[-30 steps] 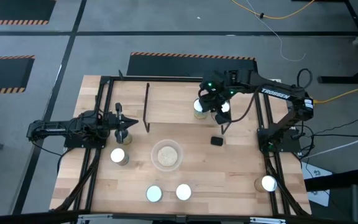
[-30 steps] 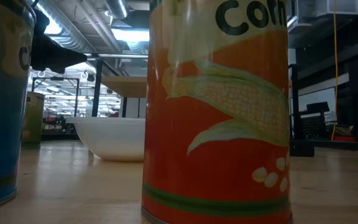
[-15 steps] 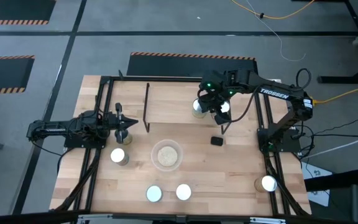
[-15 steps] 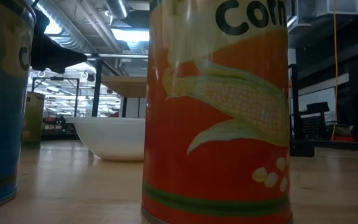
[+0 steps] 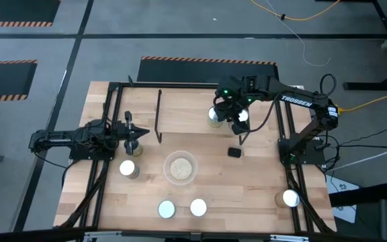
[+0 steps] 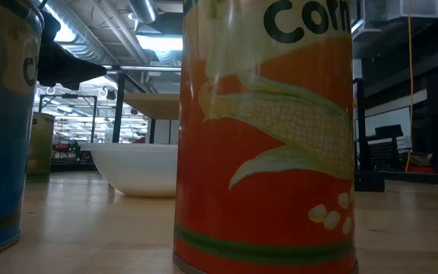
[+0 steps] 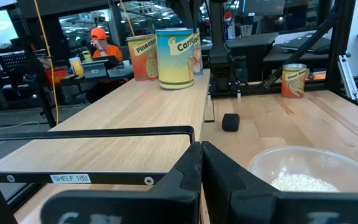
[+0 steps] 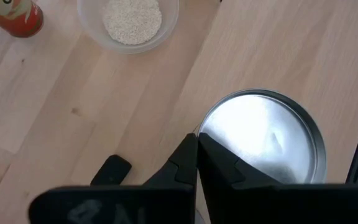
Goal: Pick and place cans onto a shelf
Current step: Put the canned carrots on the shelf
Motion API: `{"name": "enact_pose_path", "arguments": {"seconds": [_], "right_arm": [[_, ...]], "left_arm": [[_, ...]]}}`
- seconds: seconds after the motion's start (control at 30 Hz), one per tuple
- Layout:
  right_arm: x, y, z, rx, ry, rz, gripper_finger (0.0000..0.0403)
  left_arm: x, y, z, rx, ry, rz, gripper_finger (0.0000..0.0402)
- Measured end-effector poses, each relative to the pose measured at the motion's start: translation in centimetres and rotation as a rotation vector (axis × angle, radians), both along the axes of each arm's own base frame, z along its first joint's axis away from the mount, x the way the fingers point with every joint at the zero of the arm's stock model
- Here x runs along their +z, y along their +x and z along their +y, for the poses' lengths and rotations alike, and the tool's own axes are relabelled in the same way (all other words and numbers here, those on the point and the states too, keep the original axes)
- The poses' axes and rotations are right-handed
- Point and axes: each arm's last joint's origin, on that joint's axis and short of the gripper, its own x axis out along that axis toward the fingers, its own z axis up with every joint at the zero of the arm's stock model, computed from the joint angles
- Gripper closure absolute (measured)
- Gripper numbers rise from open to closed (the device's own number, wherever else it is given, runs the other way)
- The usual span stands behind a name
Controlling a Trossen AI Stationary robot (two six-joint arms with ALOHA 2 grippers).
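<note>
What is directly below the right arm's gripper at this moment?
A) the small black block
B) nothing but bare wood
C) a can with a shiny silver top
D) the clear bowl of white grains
C. The right wrist view shows the right gripper, fingers closed together, above a can with a shiny silver top; the clear bowl and the black block lie off to the sides.

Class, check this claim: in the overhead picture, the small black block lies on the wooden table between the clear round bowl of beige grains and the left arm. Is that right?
Not quite: the arm is wrong. The small black block lies on the wooden table between the clear round bowl of beige grains and the right arm. The high view shows it.
</note>
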Motion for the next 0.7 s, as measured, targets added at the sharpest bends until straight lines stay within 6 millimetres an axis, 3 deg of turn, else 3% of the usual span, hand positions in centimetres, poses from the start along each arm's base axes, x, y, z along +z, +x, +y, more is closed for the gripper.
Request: {"name": "enact_pose_path", "arguments": {"seconds": [0.37,0.7], "right_arm": [[-0.02,0.02,0.00,0.000,0.000,0.000,0.0383],[-0.04,0.03,-0.07,-0.010,-0.020,0.004,0.0326]], "left_arm": [[0.00,0.00,0.00,0.000,0.000,0.000,0.0401],[-0.01,0.00,0.00,0.001,0.000,0.001,0.0401]]}}
